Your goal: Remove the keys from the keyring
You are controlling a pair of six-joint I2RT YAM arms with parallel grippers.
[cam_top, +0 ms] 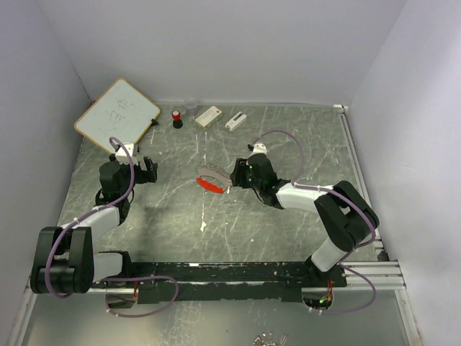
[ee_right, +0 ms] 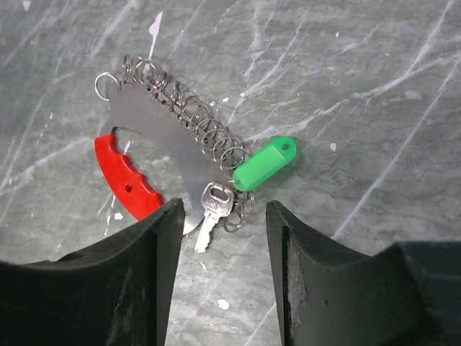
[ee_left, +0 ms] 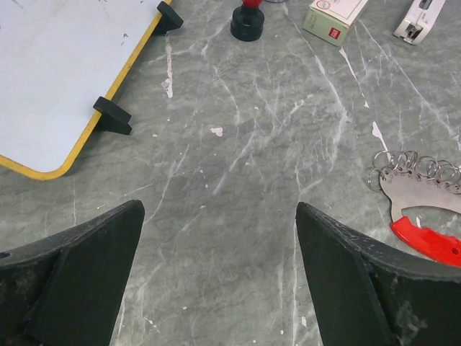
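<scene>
Table (cam_top: 302, 144): a grey-green stone pattern is shown, veined and flecked with white.
Keyring (ee_right: 155, 130): silvery-grey metal is seen throughout, plate and rings alike.
Red piece (ee_right: 126, 180): bright red plastic is seen along the keyring's edge.
Green tag (ee_right: 263, 164): plain bright green is shown.
Key (ee_right: 211, 213): silver metal is seen.
Whiteboard (cam_top: 117, 115): a white face is marked with faint scribbles, edged in yellow and with black supports along one edge.
Cylinder (ee_left: 247, 20): red is seen above, black below.
First block (cam_top: 209, 116): white is marked with red.
Second block (cam_top: 235, 121): white is shown.
Left gripper (ee_left: 218, 209) and right gripper (ee_right: 225, 209): matt black fingers are seen.
Left arm (cam_top: 94, 220) and right arm (cam_top: 299, 194): black and white are combined, looped with lilac cable.
Walls (cam_top: 238, 50): a plain pale lilac-white is shown.
</scene>
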